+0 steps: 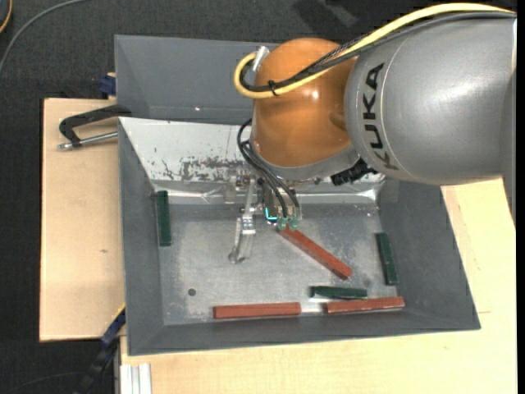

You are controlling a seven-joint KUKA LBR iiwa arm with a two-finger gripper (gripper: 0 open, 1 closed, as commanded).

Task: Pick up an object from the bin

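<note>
Red-brown stick [318, 254] lying slanted, centre-right

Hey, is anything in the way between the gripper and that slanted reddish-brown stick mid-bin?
Nothing visible. The gripper sits at the upper end of the slanted reddish-brown stick, with bare bin floor around it. The short dark green stick lies apart, beyond its lower end.

A silver-grey arm [443, 89] lettered KUKA carries a glossy orange wrist cover [299, 109] and yellow cable [385, 31].
</note>
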